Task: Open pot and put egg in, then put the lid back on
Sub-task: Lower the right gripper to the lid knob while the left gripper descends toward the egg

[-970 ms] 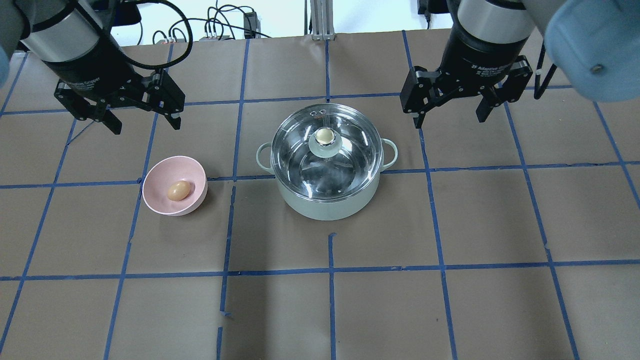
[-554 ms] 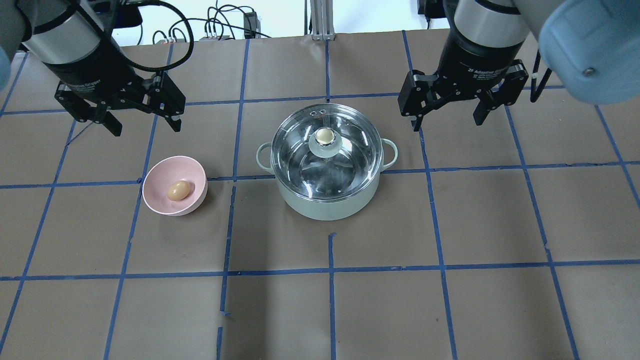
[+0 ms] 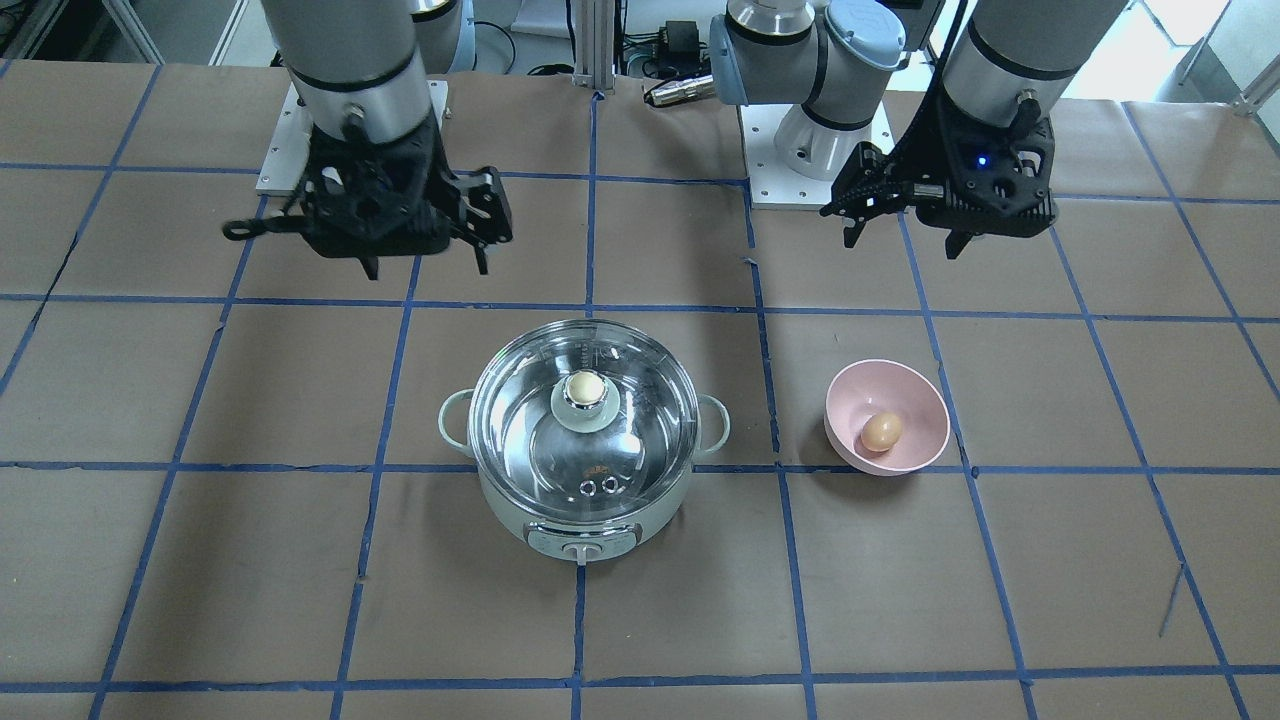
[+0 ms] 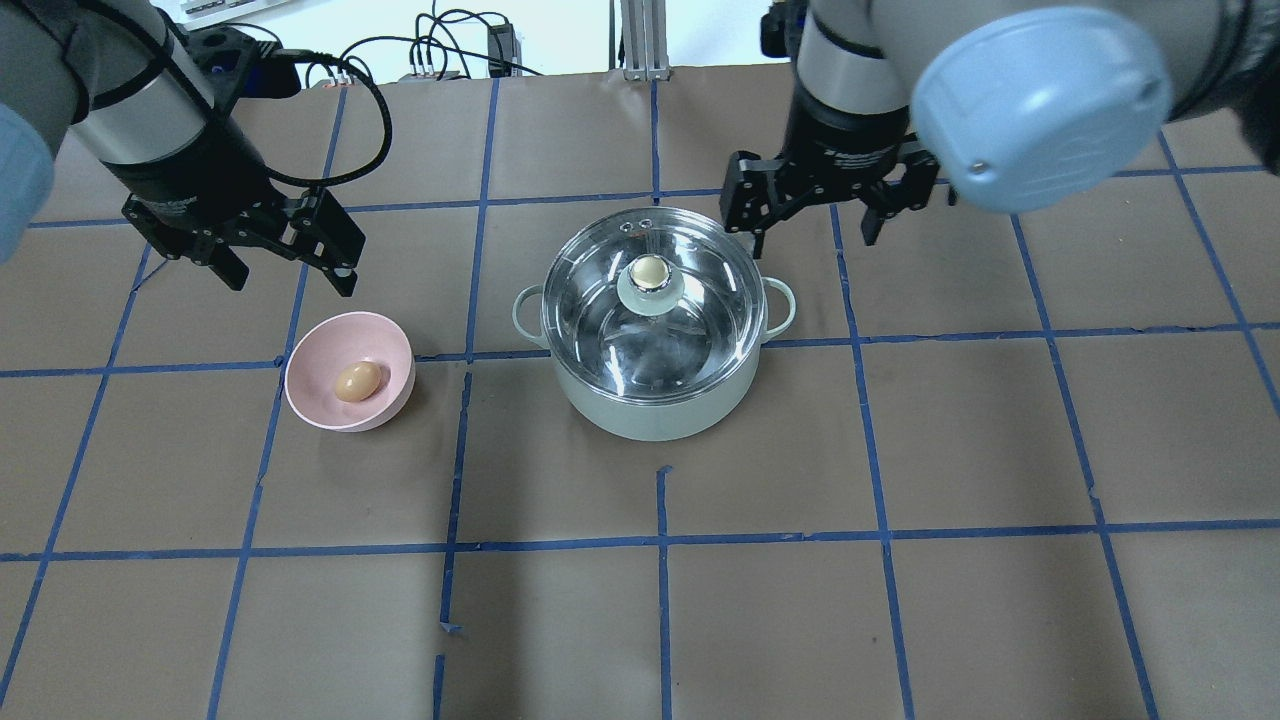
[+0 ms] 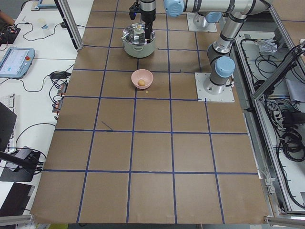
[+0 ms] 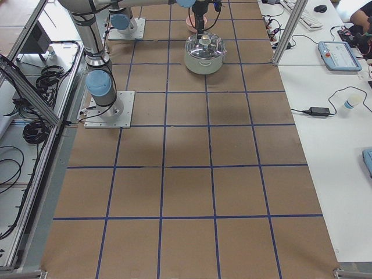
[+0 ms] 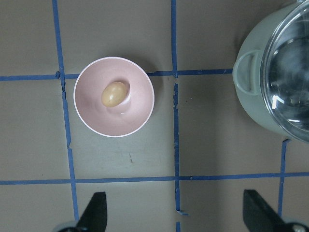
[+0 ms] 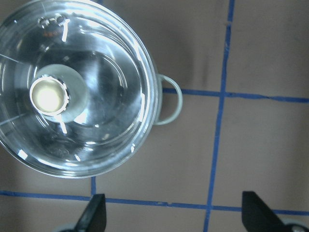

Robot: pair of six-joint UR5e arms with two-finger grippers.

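Observation:
The mint-green pot (image 4: pixel 655 405) stands mid-table with the glass lid (image 4: pixel 700 315) on it and the gold-beige knob (image 4: pixel 650 271) on top. It also shows in the front view (image 3: pixel 585 515) and the right wrist view (image 8: pixel 166 104). The tan egg (image 4: pixel 357 381) lies in a pink bowl (image 4: pixel 392 405) to the pot's left, also seen in the left wrist view (image 7: pixel 114 94). My left gripper (image 4: pixel 290 278) is open and empty, hanging above the table just behind the bowl. My right gripper (image 4: pixel 815 242) is open and empty, above the pot's far right rim by the right side handle (image 4: pixel 782 305).
The table is brown paper with a blue tape grid (image 4: pixel 660 540). Cables (image 4: pixel 440 50) and a metal post lie past the far edge. My right arm's blue elbow cap (image 4: pixel 1040 105) looms at the upper right of the overhead view.
My right gripper has moved left, from well right of the pot to its far right rim. My left gripper has shifted slightly toward the bowl. Pot, lid and egg have not moved.

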